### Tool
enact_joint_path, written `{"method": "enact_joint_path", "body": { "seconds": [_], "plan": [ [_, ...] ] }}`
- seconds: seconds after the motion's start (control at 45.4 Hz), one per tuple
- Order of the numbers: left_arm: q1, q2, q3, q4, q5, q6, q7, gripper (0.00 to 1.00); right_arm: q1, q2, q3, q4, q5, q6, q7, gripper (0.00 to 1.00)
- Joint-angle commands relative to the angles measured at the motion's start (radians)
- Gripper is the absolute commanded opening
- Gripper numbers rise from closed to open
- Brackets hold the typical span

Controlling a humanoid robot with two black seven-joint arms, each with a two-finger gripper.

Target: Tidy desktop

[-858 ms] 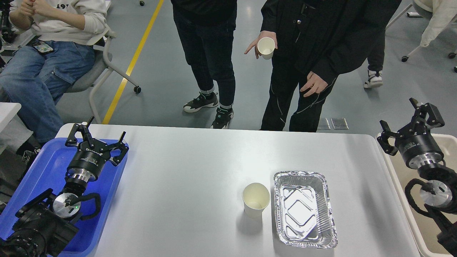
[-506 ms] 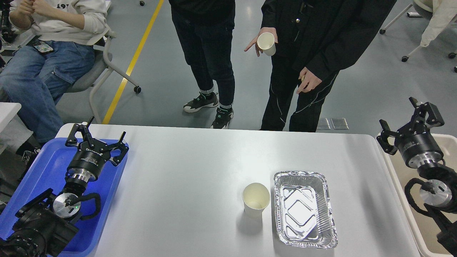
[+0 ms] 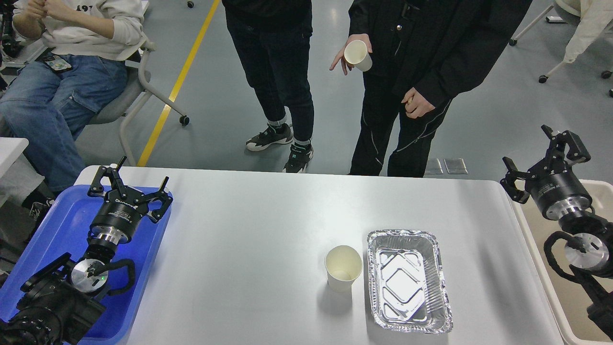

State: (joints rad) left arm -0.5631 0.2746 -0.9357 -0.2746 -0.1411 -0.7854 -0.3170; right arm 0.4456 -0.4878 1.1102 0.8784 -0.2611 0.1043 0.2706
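Note:
The light-grey desktop (image 3: 249, 225) fills the middle of the head view. An empty white paper cup (image 3: 343, 268) stands upright on it, right of centre. A silver foil tray (image 3: 408, 281) lies just right of the cup, empty. My left gripper (image 3: 129, 179) is open and empty above the blue tray (image 3: 57, 230) at the left edge. My right gripper (image 3: 539, 155) is open and empty, raised over the desktop's right edge near the beige bin (image 3: 531, 239).
Two people in dark clothes stand behind the far edge; one holds a paper cup (image 3: 358, 55). A seated person (image 3: 62, 72) on a wheeled chair is at the far left. A yellow floor line runs behind.

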Motion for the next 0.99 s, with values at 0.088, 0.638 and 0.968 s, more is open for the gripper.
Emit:
{"method": "enact_joint_path", "body": {
  "seconds": [0.088, 0.638, 0.968],
  "plan": [
    [0.000, 0.000, 0.000, 0.000, 0.000, 0.000, -0.001, 1.00, 0.013, 0.000, 0.003, 0.011, -0.001, 0.002, -0.010, 1.00],
    [-0.001, 0.000, 0.000, -0.002, 0.003, 0.000, 0.001, 1.00, 0.033, 0.009, -0.020, 0.008, -0.013, 0.002, -0.007, 1.00],
    [-0.001, -0.002, 0.000, -0.002, 0.003, 0.000, 0.001, 1.00, 0.047, -0.072, -0.069, 0.014, -0.021, 0.008, -0.013, 1.00]
  ]
}}
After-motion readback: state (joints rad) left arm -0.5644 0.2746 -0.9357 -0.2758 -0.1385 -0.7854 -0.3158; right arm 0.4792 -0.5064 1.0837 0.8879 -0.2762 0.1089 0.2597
